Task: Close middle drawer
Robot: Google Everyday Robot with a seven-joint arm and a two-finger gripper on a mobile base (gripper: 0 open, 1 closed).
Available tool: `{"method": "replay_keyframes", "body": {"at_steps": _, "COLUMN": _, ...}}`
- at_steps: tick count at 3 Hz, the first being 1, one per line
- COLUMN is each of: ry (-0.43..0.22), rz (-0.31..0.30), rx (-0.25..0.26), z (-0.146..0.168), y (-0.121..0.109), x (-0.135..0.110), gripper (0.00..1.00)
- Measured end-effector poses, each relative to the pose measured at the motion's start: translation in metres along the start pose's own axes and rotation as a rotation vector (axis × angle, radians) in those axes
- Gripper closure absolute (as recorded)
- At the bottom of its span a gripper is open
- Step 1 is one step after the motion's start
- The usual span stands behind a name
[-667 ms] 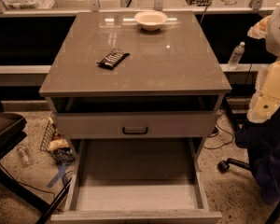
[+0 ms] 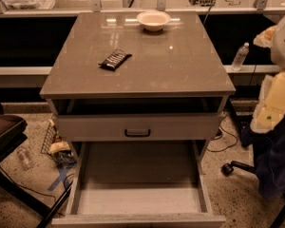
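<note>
The middle drawer (image 2: 137, 201) is pulled far out toward me at the bottom of the view. It is a long shallow grey tray with thin side walls, and its front edge (image 2: 137, 220) lies at the frame's lower border, its handle hidden. My gripper (image 2: 265, 115) is the pale white-yellow shape at the right edge. It hangs beside the cabinet's right side, well above and to the right of the open drawer, touching nothing.
Above the open tray, another grey drawer front with a small black handle (image 2: 137, 133) stands slightly out, with a dark gap over it. The countertop (image 2: 180, 65) carries a white bowl (image 2: 153, 20) and a dark snack packet (image 2: 115, 59). A chair base (image 2: 235, 167) stands right and clutter (image 2: 57, 148) lies left.
</note>
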State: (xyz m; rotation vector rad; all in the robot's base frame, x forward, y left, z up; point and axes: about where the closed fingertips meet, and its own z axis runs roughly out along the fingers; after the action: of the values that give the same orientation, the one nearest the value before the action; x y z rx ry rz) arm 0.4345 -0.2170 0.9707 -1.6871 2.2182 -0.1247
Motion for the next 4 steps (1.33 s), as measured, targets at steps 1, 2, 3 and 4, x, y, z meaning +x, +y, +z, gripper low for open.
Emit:
{"method": "replay_keyframes", "body": {"at_steps": 1, "ry": -0.035, "rz": 0.035, "rx": 0.03, "z": 0.022, "y": 0.027, "x": 0.021, "gripper": 0.0}}
{"method": "replay_keyframes", "body": {"at_steps": 2, "ry": -0.091, "rz": 0.093, "rx": 0.058, "z": 0.05, "y": 0.061, "x": 0.055, "gripper": 0.0}}
{"method": "replay_keyframes", "body": {"at_steps": 3, "ry": -0.225, "rz": 0.176, "rx": 0.05, "z": 0.131, "y": 0.114, "x": 0.104, "gripper": 0.0}}
{"method": "replay_keyframes", "body": {"at_steps": 4, "ry": -0.27, "rz": 0.156, "rx": 0.102, "z": 0.178, "y": 0.119, "x": 0.126, "gripper": 0.0}}
